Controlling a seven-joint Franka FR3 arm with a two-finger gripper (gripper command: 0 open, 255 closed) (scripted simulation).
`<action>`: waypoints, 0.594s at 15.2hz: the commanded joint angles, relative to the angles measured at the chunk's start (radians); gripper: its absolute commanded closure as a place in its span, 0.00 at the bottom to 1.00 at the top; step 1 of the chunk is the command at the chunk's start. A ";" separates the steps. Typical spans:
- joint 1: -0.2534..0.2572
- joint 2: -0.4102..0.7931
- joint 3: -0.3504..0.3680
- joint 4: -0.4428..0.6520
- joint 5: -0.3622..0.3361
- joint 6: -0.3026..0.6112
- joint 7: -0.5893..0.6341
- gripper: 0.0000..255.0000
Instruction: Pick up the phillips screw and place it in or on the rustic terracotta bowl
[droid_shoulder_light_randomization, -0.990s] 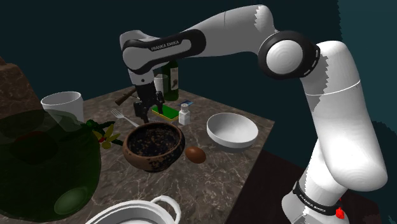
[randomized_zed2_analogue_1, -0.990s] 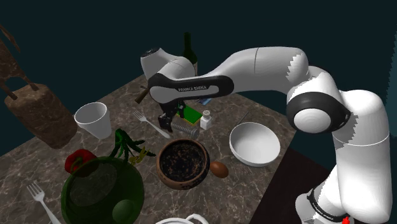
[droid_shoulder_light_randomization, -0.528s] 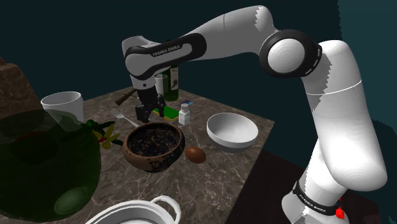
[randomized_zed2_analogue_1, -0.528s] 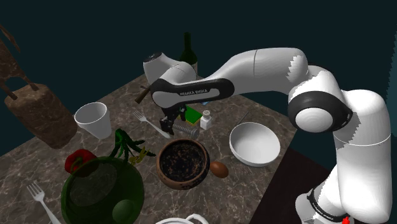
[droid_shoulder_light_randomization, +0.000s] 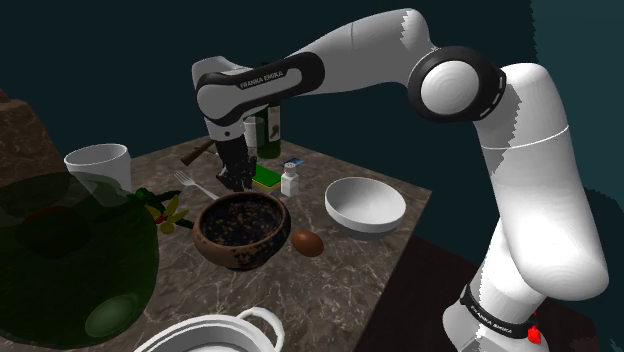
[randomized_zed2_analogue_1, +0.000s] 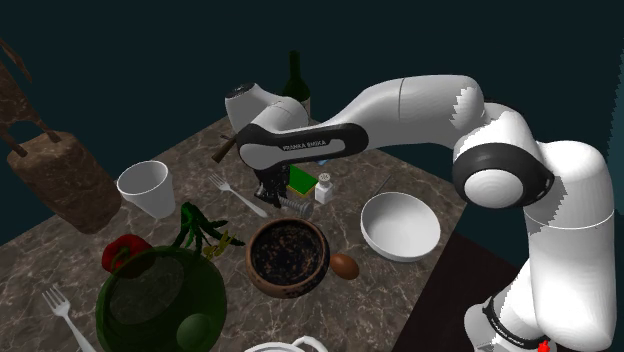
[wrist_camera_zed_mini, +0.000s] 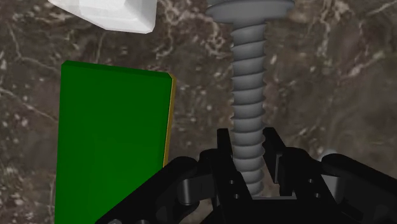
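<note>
A grey threaded screw (wrist_camera_zed_mini: 250, 95) lies flat on the dark marble table (droid_shoulder_light_randomization: 370, 260), its wide head pointing away from the hand. My black gripper (wrist_camera_zed_mini: 248, 145) is shut on the screw's tip end, one finger on each side of the thread. In the shoulder view the gripper (droid_shoulder_light_randomization: 237, 179) is low over the table, just behind the brown speckled bowl (droid_shoulder_light_randomization: 242, 230). The second exterior view has the screw (randomized_zed2_analogue_1: 292, 203) poking out beside the gripper (randomized_zed2_analogue_1: 272, 196), with the bowl (randomized_zed2_analogue_1: 288, 256) nearer the camera.
A green block (wrist_camera_zed_mini: 111, 140) lies close beside the screw, next to a white shaker (droid_shoulder_light_randomization: 291, 178). Around them stand a white bowl (droid_shoulder_light_randomization: 365, 205), a brown egg (droid_shoulder_light_randomization: 307, 242), a fork (droid_shoulder_light_randomization: 192, 182), a white cup (droid_shoulder_light_randomization: 98, 165), a bottle (droid_shoulder_light_randomization: 267, 125) and a green glass bowl (droid_shoulder_light_randomization: 70, 260).
The hand has dropped a little toward the table, and its fingers, open before, have closed on the screw.
</note>
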 joint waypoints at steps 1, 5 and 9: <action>0.000 0.000 0.000 0.000 0.000 0.000 0.000 1.00; 0.000 0.000 0.000 0.000 0.000 0.000 0.000 1.00; 0.001 -0.011 0.001 0.037 0.002 -0.047 -0.001 1.00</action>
